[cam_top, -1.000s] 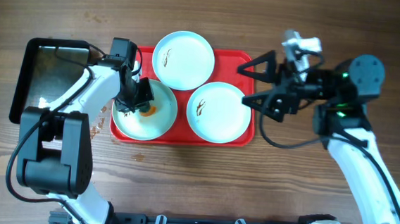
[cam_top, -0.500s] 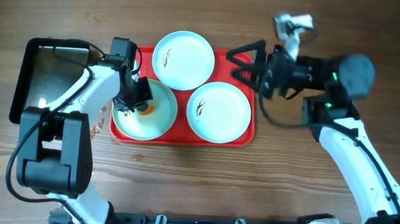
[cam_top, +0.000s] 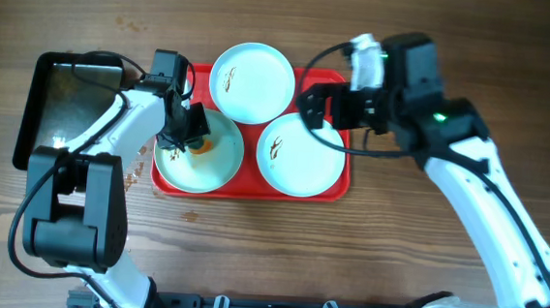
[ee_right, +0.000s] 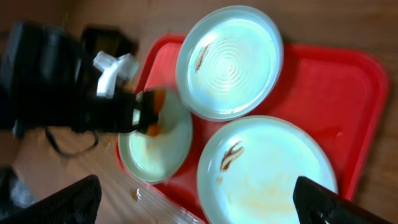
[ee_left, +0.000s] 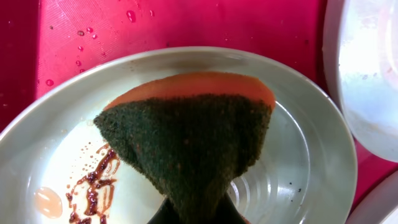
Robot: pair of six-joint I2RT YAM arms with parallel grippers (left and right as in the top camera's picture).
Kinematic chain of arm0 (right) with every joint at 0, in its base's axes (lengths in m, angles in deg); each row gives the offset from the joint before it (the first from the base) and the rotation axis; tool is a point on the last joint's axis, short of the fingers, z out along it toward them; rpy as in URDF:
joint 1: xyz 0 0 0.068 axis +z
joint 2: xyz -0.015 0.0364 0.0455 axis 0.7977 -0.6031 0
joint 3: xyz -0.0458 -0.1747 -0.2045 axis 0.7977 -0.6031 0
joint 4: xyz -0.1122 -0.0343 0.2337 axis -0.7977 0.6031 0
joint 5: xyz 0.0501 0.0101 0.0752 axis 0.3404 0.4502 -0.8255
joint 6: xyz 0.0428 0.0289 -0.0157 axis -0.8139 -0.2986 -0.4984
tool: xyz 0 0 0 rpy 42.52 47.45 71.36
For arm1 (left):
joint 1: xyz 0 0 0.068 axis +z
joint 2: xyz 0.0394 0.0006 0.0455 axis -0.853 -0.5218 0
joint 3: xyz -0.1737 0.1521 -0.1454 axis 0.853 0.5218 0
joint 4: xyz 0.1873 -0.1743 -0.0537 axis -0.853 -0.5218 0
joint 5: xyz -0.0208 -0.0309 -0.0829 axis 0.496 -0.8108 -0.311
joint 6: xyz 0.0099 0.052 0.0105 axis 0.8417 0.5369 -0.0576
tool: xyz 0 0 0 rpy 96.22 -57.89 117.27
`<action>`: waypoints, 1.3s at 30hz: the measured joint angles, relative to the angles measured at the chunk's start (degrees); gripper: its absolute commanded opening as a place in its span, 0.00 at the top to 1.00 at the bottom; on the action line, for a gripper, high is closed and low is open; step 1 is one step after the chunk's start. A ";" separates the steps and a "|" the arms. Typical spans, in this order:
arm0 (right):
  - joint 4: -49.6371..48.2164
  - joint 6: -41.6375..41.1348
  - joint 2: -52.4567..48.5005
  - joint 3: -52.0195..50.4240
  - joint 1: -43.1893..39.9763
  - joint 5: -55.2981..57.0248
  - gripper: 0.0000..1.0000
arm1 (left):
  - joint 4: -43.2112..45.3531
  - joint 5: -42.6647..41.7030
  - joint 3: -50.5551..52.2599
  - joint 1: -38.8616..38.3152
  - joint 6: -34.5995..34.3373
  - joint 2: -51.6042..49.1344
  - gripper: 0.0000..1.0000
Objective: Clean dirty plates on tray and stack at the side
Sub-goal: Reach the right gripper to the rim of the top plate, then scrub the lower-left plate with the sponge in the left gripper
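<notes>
We log left claw (cam_top: 187,133) gripping green-orange sponge (ee_left: 186,137) on smeared pale plate (ee_left: 298,174), right claw (cam_top: 317,106) spread wide. Unbraced, the plate may skid off red plastic tray (ee_left: 186,25).

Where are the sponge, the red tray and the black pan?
sponge (ee_left: 186,143), left wrist view, on its green scouring face.
red tray (ee_right: 339,81), right wrist view, on its bare floor.
black pan (cam_top: 55,109), overhead view, on its floor.

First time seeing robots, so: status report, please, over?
Left end effector shut on sponge, pressed on smeared left plate. Right end effector open over tray. Three plates on it.
</notes>
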 measured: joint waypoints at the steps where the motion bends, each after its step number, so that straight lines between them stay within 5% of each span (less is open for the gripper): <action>1: 1.66 0.94 -2.08 1.68 1.46 0.13 0.00 | -0.13 0.07 0.00 0.02 0.02 0.00 0.96; 7: -2.51 -1.14 -17.03 5.75 6.88 -0.39 0.00 | -1.18 0.11 0.00 0.02 0.02 0.00 0.96; 15: -13.22 -10.47 -23.19 6.08 8.59 -1.95 0.42 | -1.90 0.11 0.00 0.02 0.02 0.00 0.96; 19: -15.28 -10.67 -25.99 6.08 12.87 1.29 0.43 | -1.92 0.11 0.00 0.02 0.00 0.00 0.96; 23: -15.69 -12.13 -29.29 6.08 16.02 6.60 0.57 | -1.97 0.11 0.00 0.02 0.02 0.00 0.96; 39: -18.58 -13.35 -36.81 6.10 17.49 11.10 0.75 | -2.78 0.11 0.00 0.02 0.02 0.00 0.96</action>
